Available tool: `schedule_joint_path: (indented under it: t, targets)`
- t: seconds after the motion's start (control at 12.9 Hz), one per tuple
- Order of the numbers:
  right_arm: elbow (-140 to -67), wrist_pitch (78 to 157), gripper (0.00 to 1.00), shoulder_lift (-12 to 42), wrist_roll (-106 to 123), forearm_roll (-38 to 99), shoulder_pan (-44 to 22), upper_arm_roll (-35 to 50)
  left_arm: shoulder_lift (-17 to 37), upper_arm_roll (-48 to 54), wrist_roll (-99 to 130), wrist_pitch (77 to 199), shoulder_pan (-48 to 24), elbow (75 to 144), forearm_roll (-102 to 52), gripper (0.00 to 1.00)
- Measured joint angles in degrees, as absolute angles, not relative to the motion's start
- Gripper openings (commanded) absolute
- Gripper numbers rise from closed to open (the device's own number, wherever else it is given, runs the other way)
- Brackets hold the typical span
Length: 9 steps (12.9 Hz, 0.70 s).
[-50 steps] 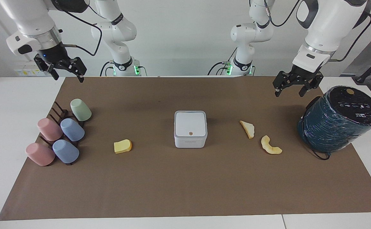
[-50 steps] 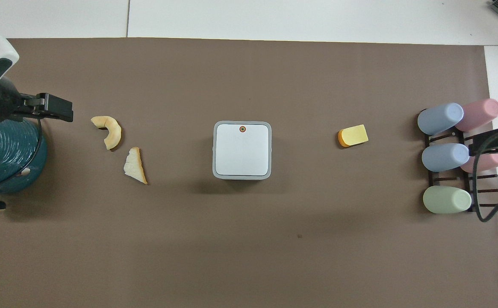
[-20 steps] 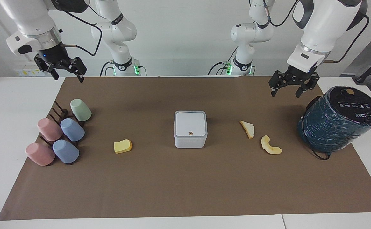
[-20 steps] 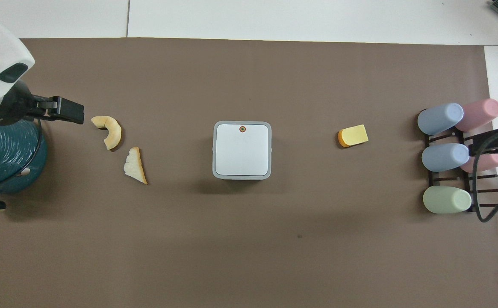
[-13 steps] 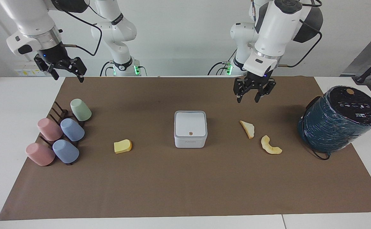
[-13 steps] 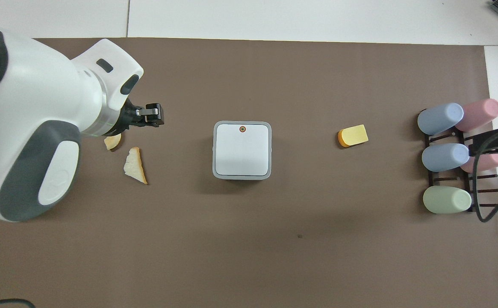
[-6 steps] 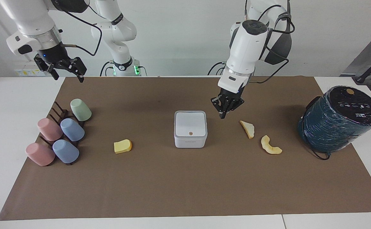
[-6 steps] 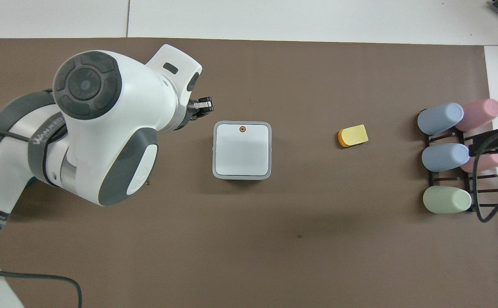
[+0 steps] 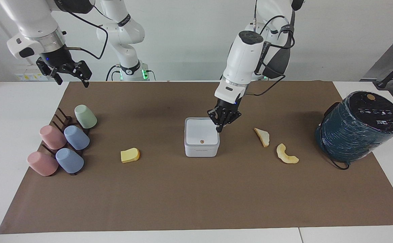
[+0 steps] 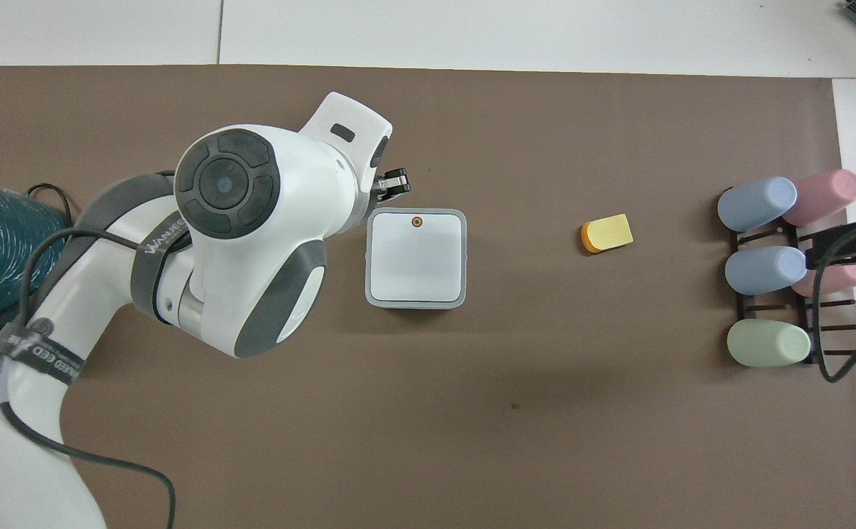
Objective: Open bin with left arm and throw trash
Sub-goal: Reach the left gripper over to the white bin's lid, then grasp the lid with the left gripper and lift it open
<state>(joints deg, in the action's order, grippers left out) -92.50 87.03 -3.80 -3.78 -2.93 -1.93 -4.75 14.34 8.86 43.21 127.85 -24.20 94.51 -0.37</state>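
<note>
Bin (image 9: 201,136) first: the little white square box sits in the middle of the brown mat (image 9: 196,202), its lid down flat, a small orange dot (image 9: 201,141) on the lid near the edge farthest from the robots. Over its edge toward the left arm's end of the table hangs the left gripper (image 9: 220,128), pointed down with its fingertips pinched together on nothing, the tip still well above the lid. From above, the left arm's big white elbow (image 10: 251,220) covers much of that end of the mat, and only the gripper's tip pokes out beside the bin's corner. The trash lies untouched on the mat: a cream triangular slice (image 9: 262,136) and a curved peel (image 9: 286,154) sit close together toward the left arm's end, the peel a bit farther from the robots, and a chunky yellow wedge (image 9: 130,155) lies by itself toward the right arm's end. Past the peel, at the mat's edge, stands a dark teal cylinder (image 9: 358,126) with a black top. At the right arm's end a dark rack (image 9: 63,118) carries pink, blue and green cups (image 9: 76,137) lying tipped on its pegs. The right gripper (image 9: 71,77) waits up in the air over that rack, its fingers spread wide and empty.
</note>
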Motion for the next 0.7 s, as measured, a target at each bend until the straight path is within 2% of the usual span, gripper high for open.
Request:
schedule_joint_path:
  t: [0.7]
  targets:
    - [-92.5, 87.0, 1.0, -3.8, -3.78, -2.93, -1.93, -4.75, 19.2, 8.81, 47.82, 132.81, -26.9, 94.9, -0.37, 0.0]
